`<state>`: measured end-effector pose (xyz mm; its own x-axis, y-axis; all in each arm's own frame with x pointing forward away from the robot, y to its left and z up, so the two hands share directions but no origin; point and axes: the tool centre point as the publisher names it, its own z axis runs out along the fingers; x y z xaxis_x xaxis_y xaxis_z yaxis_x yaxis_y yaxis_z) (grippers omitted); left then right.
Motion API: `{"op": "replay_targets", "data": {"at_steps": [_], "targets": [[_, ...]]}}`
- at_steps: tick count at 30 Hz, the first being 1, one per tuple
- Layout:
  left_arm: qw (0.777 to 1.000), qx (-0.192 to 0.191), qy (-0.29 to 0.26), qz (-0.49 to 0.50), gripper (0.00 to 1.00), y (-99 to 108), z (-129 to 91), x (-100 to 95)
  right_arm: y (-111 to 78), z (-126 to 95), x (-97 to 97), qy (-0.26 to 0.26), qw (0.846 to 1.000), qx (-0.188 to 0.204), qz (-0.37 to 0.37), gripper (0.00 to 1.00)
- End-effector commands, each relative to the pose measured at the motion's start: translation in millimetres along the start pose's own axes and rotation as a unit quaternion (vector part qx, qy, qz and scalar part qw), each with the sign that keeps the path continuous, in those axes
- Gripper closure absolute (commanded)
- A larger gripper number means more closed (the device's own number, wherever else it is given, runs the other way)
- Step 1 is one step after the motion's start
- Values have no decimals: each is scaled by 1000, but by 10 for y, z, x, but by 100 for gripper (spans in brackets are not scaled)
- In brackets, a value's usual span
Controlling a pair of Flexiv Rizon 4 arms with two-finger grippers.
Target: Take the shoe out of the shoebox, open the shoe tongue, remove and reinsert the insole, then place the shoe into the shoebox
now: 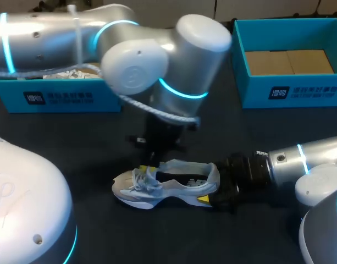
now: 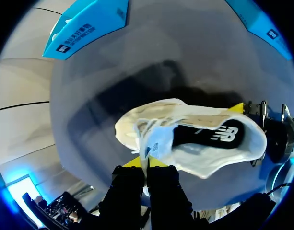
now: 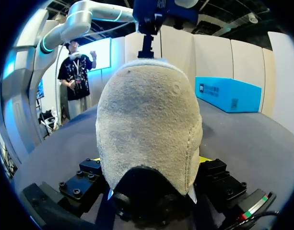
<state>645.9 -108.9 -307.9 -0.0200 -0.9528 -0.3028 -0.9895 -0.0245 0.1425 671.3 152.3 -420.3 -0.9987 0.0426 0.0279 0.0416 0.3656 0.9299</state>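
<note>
The shoe (image 1: 168, 186) lies on its sole on the dark, matte tabletop (image 1: 91, 148), toe toward the left arm's side and heel toward the right arm's. It is a pale cream runner with a mesh upper, white laces and a thick, sculpted sole. In the left wrist view a black insole (image 2: 204, 136) shows through the long oval opening.

The left pincer (image 2: 147, 163) comes down from above at the throat of the shoe. Its 2 yellow tips are pressed almost together on the thin edge of the white tongue (image 2: 154, 143), which stands up with a small label on it.

The right pincer (image 3: 147, 160) lies low along the tabletop behind the shoe. Its fingers clamp the rounded heel from both sides. The heel fabric looks nubbly and felt-like.

2 teal cardboard boxes stand well apart from the shoe at the far side. The left teal box (image 1: 58, 98) holds crumpled white paper. The right teal box (image 1: 292, 91) has straight walls and a flat brown cardboard floor.
</note>
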Motion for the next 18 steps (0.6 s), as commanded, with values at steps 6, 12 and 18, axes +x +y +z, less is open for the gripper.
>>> {"op": "replay_targets", "data": {"at_steps": [6, 12, 18], "targets": [[954, -11, 298, -3, 100, -107, 258, -446, 2, -1, 8, -1, 1000, 1, 0, 100], [945, -8, 327, 3, 100, -114, 482, -477, 2, -1, 8, -1, 1000, 1, 0, 100], [923, 8, 384, 13, 100, -138, 628, -529, 2, -1, 8, -1, 1000, 1, 0, 100]]}}
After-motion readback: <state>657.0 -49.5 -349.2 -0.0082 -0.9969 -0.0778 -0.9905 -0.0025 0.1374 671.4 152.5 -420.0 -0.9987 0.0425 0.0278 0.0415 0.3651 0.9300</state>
